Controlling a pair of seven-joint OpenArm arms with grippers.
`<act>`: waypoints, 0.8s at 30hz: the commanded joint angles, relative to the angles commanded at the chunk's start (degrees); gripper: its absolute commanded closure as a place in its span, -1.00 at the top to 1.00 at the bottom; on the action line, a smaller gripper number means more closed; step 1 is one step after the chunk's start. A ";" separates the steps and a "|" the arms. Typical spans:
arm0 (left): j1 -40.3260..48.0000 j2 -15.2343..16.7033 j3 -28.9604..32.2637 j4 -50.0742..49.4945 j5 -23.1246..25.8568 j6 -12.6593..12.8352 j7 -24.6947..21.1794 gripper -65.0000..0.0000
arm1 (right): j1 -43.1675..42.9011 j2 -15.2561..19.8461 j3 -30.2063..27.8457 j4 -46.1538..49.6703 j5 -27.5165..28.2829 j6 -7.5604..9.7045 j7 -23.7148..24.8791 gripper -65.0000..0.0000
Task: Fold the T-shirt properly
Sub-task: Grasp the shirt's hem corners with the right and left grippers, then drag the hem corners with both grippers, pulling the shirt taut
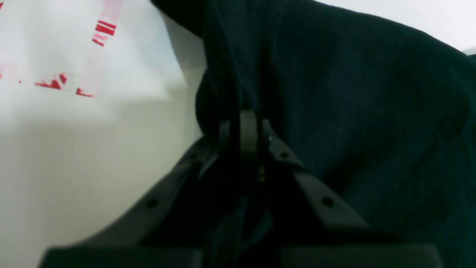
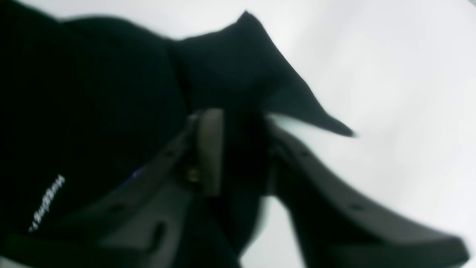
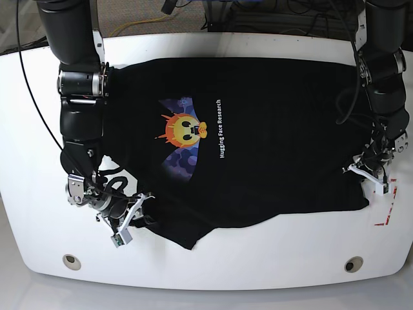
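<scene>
The T-shirt (image 3: 271, 148) takes up most of the counter (image 3: 277, 258), lying broad and mostly spread. Going by its chest print (image 3: 187, 129), I judge that the collar end points left and the hem right in the base view, so its long axis runs left to right across my scene.

Both claws are at its near side, and that is what my coming move turns on. Most of the cloth lies to the far side of them, and the line between them runs roughly along the shirt's length. My right claw (image 2: 243, 117) is nearer the collar end, over the near left part where a sleeve-like flap (image 3: 187, 237) sticks out. My left claw (image 1: 241, 119) is nearer the hem, at the near right corner.

The right claw's fingers stand apart, with dark cloth showing in the gap. The left one's tips look close, but against the black fabric I can't tell whether they've pinched it.

I read this as the start of a lengthwise fold. I'd want both claws firmly on cloth, then carry the near side toward the far side together. If only one holds, the shirt will probably skew; fabric this soft could also bunch.
</scene>
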 joint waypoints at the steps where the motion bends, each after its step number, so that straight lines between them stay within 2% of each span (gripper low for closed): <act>1: 0.18 -0.44 0.00 0.00 0.00 0.00 0.00 -1.00 | -0.18 0.00 0.00 -0.18 0.00 -0.53 0.62 0.03; 5: 1.14 -0.70 0.00 3.69 0.09 0.00 0.18 -1.00 | -1.93 0.18 1.05 -0.88 0.00 -2.81 2.46 0.43; 9: 4.57 -0.70 0.00 9.23 0.09 0.00 2.29 -1.00 | -2.02 -0.09 6.42 -4.40 -0.44 -3.08 2.55 0.59; 13: 6.59 -0.62 0.00 16.00 0.09 0.00 5.19 -1.00 | -1.85 -0.18 10.29 -10.90 -0.26 -3.08 5.54 0.62; 18: 8.35 -0.62 0.00 19.52 0.09 0.00 6.51 -1.00 | -1.14 -0.35 10.64 -16.53 -0.09 -3.16 9.14 0.62; 24: 9.14 -0.62 0.00 20.13 0.09 0.00 6.51 -1.00 | -0.70 -2.99 10.55 -21.10 -0.44 -3.16 12.66 0.62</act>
